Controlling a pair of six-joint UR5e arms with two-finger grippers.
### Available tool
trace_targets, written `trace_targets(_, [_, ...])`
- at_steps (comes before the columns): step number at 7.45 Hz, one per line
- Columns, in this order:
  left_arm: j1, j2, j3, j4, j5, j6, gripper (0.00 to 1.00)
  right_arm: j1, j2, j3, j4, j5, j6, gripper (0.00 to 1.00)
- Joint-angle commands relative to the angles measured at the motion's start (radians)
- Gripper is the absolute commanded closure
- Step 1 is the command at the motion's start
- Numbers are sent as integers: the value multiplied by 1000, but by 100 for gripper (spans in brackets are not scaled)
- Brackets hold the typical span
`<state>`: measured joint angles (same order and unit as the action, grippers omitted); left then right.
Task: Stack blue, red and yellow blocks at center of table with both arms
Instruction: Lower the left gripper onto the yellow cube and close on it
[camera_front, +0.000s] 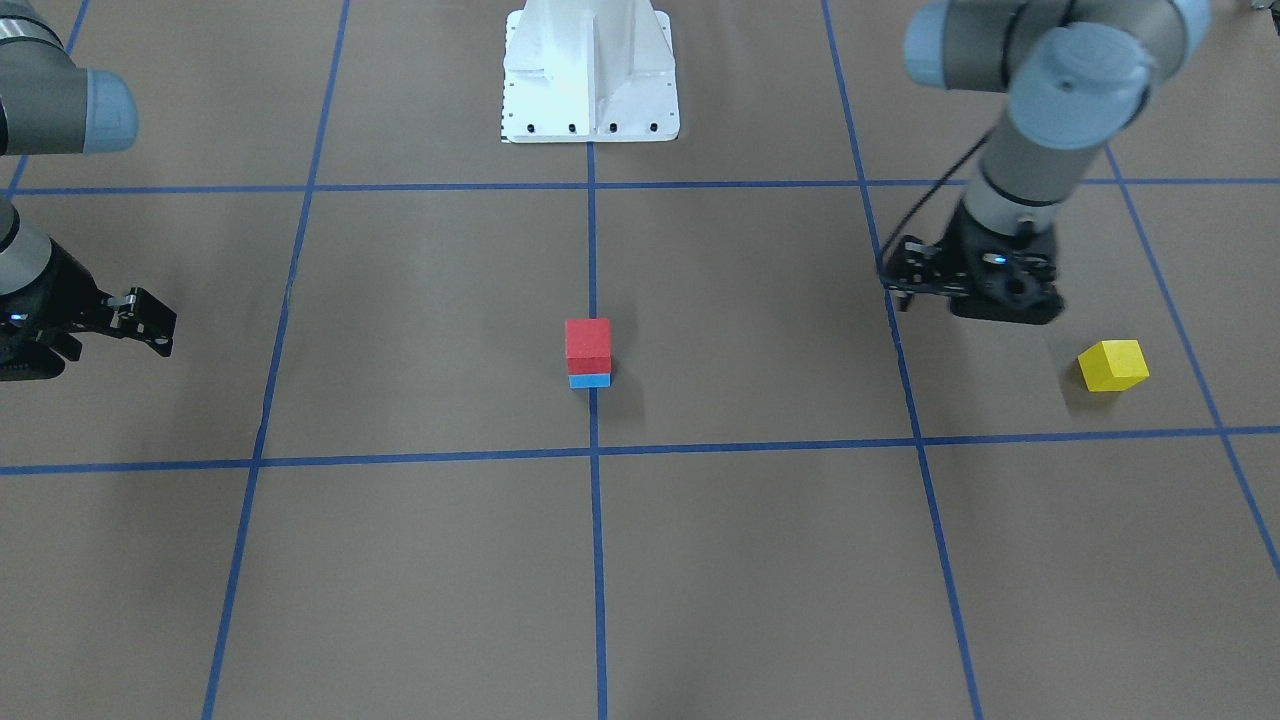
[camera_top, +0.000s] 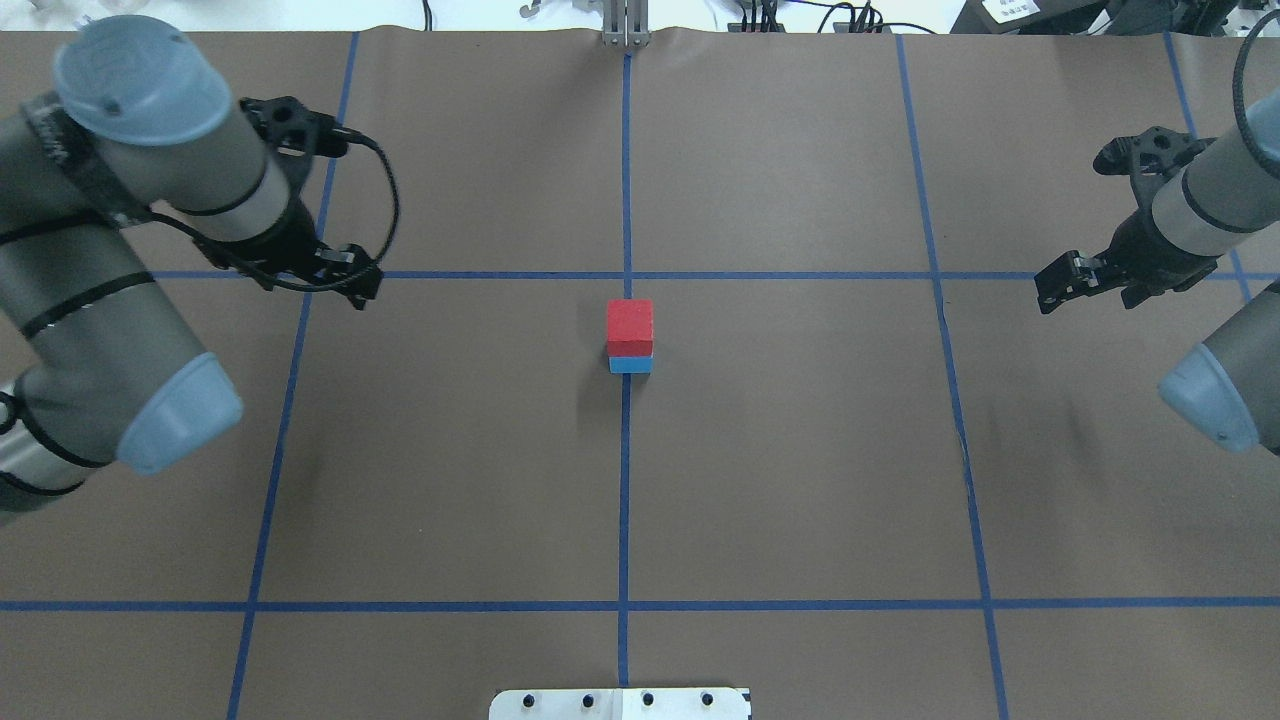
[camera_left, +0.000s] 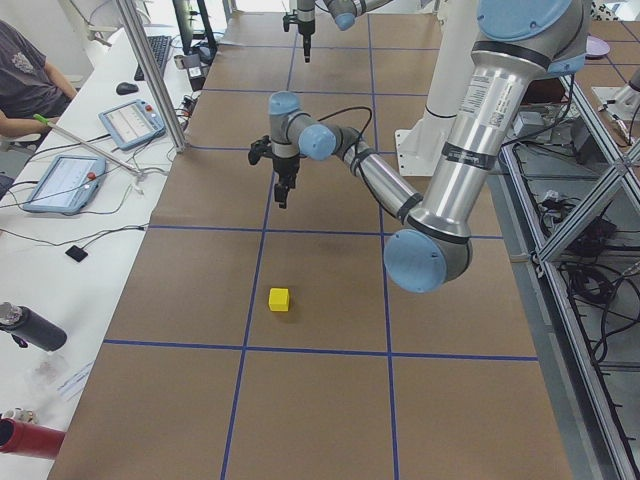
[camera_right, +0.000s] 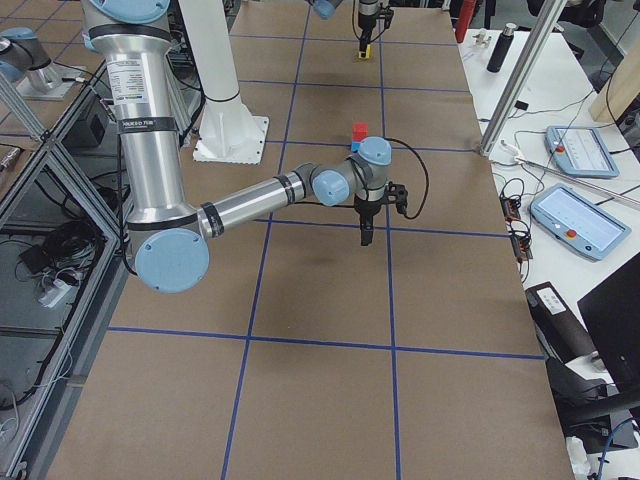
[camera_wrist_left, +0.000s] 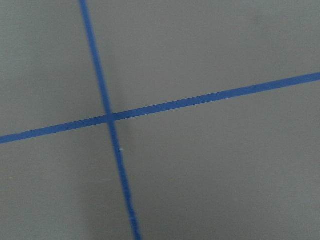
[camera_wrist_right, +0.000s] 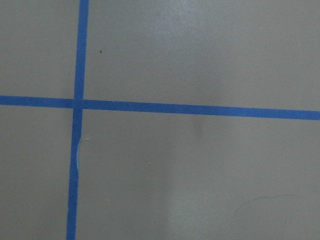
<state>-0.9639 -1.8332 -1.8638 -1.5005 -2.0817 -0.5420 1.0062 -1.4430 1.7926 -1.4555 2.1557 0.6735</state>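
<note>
1. At bench (camera_front: 760, 560) centre: red block (camera_front: 587, 343) on blue block (camera_front: 589, 380).
2. Off to one side, near left gripper (camera_front: 897, 290): yellow block (camera_front: 1112, 364).
3. Nothing held in left or right gripper (camera_front: 160, 330); both stand wide open.

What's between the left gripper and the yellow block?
Just bare table and one blue tape line between left gripper and yellow block, in the exterior left view.

Overhead looks down on the red block (camera_top: 629, 325) from behind the robot base (camera_top: 620, 703); the front view shares it from opposite. 2 end views flank it; 2 wrist cameras closely face tape lines (camera_wrist_left: 112, 118).
</note>
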Motion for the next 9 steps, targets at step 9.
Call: trace_targets(9, [-153,141,468,-463,-179,102,0,0,-2,27,3,-4,12,0])
